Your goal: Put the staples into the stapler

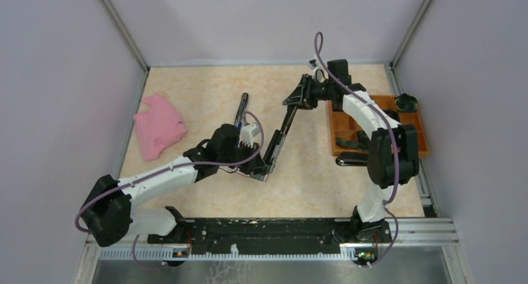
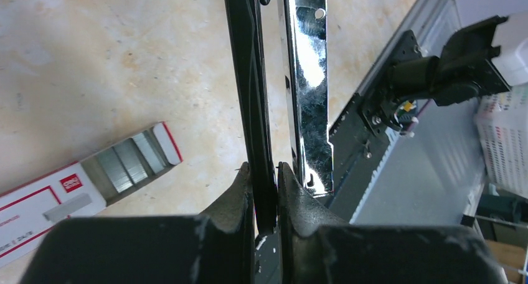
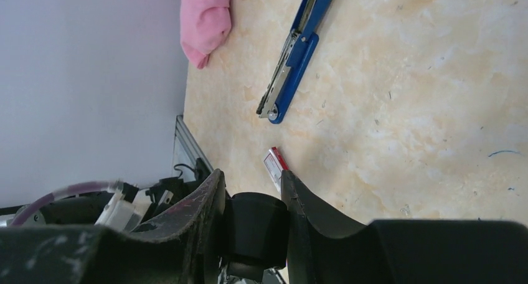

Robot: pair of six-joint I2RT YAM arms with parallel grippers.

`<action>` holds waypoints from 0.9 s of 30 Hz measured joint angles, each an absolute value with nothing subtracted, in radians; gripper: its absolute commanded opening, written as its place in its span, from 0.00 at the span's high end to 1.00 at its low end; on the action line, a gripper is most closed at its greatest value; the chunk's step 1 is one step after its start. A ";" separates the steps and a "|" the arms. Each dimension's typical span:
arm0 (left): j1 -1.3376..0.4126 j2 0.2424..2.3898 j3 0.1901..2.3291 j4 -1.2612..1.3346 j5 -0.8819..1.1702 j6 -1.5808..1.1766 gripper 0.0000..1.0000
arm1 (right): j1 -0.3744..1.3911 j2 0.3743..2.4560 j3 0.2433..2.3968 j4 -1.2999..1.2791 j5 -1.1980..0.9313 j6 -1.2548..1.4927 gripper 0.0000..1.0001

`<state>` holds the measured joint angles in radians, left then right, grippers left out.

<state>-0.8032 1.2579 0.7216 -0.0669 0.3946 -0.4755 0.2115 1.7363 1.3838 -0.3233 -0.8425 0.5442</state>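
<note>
A long black stapler (image 1: 280,134) is swung open and held off the table between both grippers. My left gripper (image 1: 258,162) is shut on its lower end. In the left wrist view the fingers (image 2: 263,172) clamp the thin black arm (image 2: 249,78), with the chrome magazine (image 2: 308,91) beside it. My right gripper (image 1: 296,100) is shut on the upper end, a black block (image 3: 255,225) between the jaws (image 3: 252,175). The staples box (image 2: 81,184), white with red print, lies open on the table with grey strips (image 2: 127,162) showing. It also shows in the right wrist view (image 3: 275,165).
A blue stapler (image 3: 296,60) lies on the table behind the left gripper (image 1: 241,109). A pink cloth (image 1: 159,125) lies at the left. An orange tray (image 1: 380,131) with small items stands at the right, with a dark cylinder (image 1: 352,161) just in front of it.
</note>
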 measured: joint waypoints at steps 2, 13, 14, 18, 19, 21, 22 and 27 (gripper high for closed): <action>-0.809 1.258 0.720 -0.053 0.426 -0.478 1.00 | 0.214 1.757 1.384 -0.324 -0.848 0.554 0.94; -0.810 1.258 0.681 0.046 0.469 -0.530 1.00 | 0.221 1.772 1.382 -0.312 -0.835 0.590 0.60; -0.810 1.258 0.672 0.069 0.472 -0.536 1.00 | 0.221 1.772 1.382 -0.308 -0.828 0.584 0.58; -0.817 1.256 0.647 0.123 0.498 -0.565 1.00 | 0.207 1.772 1.382 -0.253 -0.770 0.560 0.53; -0.818 1.256 0.641 0.131 0.502 -0.569 1.00 | 0.199 1.772 1.382 -0.240 -0.752 0.555 0.52; -0.820 1.256 0.627 0.150 0.513 -0.576 1.00 | 0.184 1.771 1.382 -0.224 -0.724 0.547 0.50; -0.820 1.256 0.624 0.160 0.516 -0.580 1.00 | 0.177 1.770 1.382 -0.223 -0.710 0.542 0.49; -0.821 1.257 0.622 0.203 0.509 -0.613 1.00 | 0.166 1.720 1.358 -0.214 -0.666 0.543 0.45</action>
